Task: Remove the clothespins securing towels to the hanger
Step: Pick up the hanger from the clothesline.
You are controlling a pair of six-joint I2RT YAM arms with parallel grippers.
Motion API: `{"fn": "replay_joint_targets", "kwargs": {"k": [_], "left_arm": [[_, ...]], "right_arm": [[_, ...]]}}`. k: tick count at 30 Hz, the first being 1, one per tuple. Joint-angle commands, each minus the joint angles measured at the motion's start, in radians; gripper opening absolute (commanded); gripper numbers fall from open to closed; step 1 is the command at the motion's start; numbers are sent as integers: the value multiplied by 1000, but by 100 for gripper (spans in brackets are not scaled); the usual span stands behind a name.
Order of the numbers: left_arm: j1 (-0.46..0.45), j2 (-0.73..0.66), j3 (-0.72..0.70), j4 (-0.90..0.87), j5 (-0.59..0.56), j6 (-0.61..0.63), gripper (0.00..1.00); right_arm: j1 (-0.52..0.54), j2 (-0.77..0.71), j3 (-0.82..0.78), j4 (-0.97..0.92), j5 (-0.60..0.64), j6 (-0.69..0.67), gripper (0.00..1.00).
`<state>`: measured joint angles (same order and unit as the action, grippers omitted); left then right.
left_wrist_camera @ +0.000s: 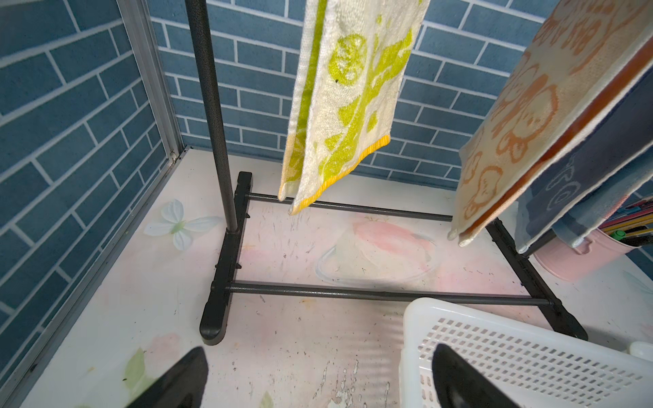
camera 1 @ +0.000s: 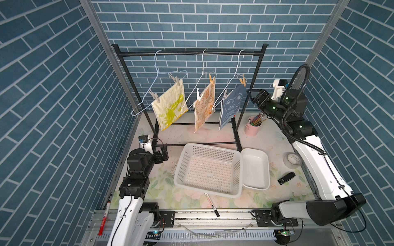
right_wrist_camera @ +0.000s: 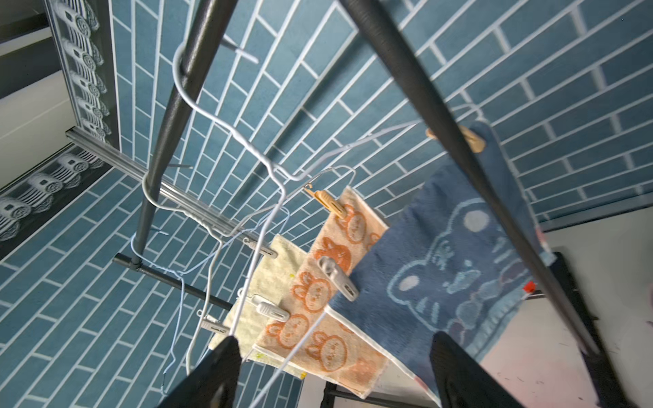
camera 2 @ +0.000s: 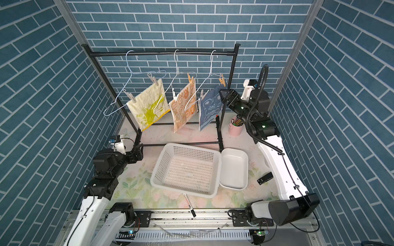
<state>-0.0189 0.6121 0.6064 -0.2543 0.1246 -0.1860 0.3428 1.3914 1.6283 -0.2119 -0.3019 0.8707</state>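
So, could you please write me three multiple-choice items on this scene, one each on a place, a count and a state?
1. Where is the tray?
A. beside the basket
B. inside it
C. stacked under it

2. How many towels hang on the rack?
A. two
B. three
C. four

3. How are the left fingers?
A. shut on a pin
B. shut on a towel
C. open, holding nothing

Answers: 1 A, it lies alongside the basket; 2 B, one yellow, one orange, one blue; 3 C, the left wrist view shows them wide apart with nothing between.
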Motion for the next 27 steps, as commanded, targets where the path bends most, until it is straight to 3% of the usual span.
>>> {"fn": "replay_joint_targets", "kwargs": {"k": [1, 11, 15, 21, 27], "left_arm": [[10, -20, -5, -11, -2, 12, 99], [22, -25, -5, -13, 7, 8, 100], [27, -25, -5, -16, 7, 5, 100], [31, -20, -4, -15, 18, 2, 100], [45, -17, -7, -9, 25, -4, 100]], "right_arm": [[46, 64, 95, 44, -4, 53, 83], [119, 273, 333, 62, 14, 71, 75], [127, 334, 375, 91, 47, 84, 59], [134, 426, 469, 87, 20, 116, 45], [140, 436, 477, 101, -9, 120, 21]]}}
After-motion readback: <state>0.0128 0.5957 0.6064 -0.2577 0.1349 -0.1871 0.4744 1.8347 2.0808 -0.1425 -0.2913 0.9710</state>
